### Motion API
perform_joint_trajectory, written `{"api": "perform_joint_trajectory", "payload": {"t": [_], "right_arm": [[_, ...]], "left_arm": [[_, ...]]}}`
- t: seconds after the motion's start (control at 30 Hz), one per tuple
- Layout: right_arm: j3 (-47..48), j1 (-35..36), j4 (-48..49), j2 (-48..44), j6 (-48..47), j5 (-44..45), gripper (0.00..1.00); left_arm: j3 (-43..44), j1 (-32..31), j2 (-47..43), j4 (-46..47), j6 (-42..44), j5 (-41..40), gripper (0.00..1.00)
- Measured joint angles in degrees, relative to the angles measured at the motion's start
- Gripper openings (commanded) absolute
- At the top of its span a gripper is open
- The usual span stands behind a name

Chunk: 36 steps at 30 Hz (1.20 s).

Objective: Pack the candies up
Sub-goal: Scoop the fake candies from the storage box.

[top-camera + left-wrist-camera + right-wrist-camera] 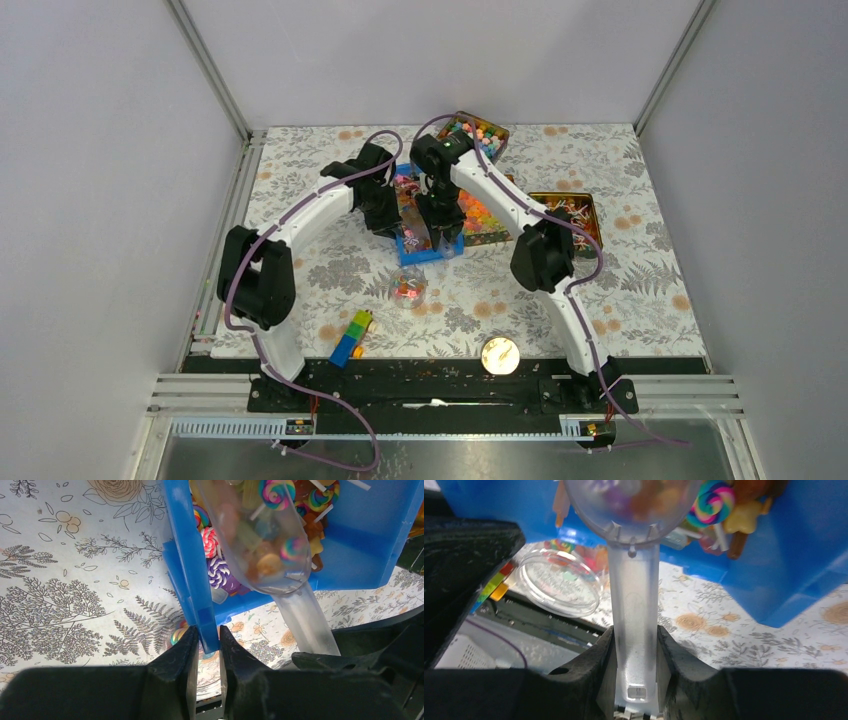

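Firmly, my left gripper (209, 636) pinches the smooth wall of the boxy blue plastic bin (186, 565). My right gripper (634, 636) clamps the flat handle of the frosted clear plastic scoop (634, 590). Glossy swirled candies (210, 541), perhaps lollipops, lie in the bin and the scoop's bowl.

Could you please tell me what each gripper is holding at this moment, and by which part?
The left gripper pinches the blue bin by the edge of one wall. The right gripper clamps the clear scoop by its handle.
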Motion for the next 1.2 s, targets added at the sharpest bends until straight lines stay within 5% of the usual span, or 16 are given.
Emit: {"api": "perform_joint_trajectory", "payload": {"t": [1.1,1.2], "right_arm": [[-1.8,-1.2,2.8,0.3,-3.6,0.3,0.0],[-5.8,-1.2,7.3,-1.6,-4.9,0.3,0.0]], "left_arm": [[1.3,-0.2,0.9,-1.1,1.2,0.5,0.0],[1.2,-0.2,0.9,-1.1,1.4,0.5,0.1]]}}
